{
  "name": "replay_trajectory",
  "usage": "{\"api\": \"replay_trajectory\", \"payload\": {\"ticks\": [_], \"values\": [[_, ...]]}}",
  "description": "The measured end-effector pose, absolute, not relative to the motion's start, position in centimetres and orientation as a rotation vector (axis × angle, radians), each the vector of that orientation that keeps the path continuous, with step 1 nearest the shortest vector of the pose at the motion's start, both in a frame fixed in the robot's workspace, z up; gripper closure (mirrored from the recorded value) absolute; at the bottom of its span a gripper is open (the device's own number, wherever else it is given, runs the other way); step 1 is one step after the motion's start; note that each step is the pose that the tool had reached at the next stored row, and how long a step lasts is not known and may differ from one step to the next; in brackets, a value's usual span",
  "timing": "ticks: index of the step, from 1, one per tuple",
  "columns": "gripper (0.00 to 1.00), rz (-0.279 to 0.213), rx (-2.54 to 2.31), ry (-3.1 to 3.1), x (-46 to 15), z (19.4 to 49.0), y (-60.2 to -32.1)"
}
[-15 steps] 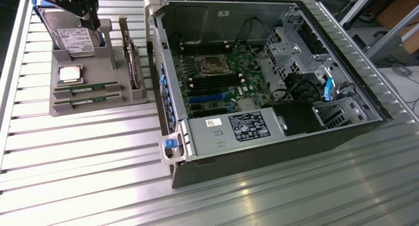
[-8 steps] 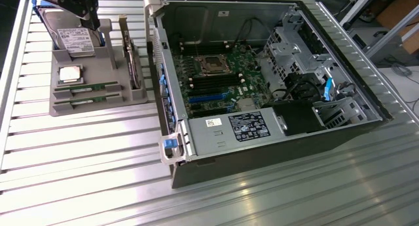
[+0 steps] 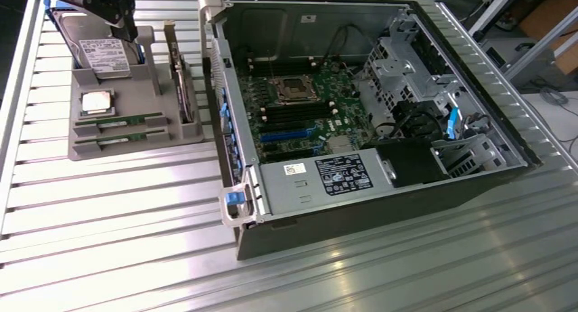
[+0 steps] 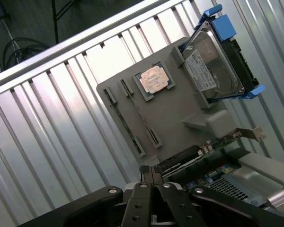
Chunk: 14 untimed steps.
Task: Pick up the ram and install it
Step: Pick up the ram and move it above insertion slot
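Two rams lie side by side in slots at the front of a grey holder tray: one ram and a second ram, both thin green sticks. In the wrist view they appear edge-on, the first ram and the second ram. My gripper hangs above the far end of the tray, over the hard drive, well away from both sticks. In the wrist view my gripper is shut, its fingers pressed together with nothing between them.
The tray also carries a silver processor chip, a hard drive in a blue bracket and an upright expansion card. An open computer case lies at the exterior view's right, its motherboard showing black memory slots.
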<state>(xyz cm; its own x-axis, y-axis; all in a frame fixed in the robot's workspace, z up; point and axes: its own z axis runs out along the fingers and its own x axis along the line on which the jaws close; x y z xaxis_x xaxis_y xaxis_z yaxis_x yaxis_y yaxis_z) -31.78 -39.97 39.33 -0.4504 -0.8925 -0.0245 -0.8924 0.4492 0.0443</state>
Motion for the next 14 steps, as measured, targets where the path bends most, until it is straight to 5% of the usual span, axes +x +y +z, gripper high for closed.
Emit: {"api": "replay_trajectory", "payload": {"ticks": [14], "values": [[0.89, -0.079, 1.745, -2.606, -31.78, 39.33, -39.97]]}}
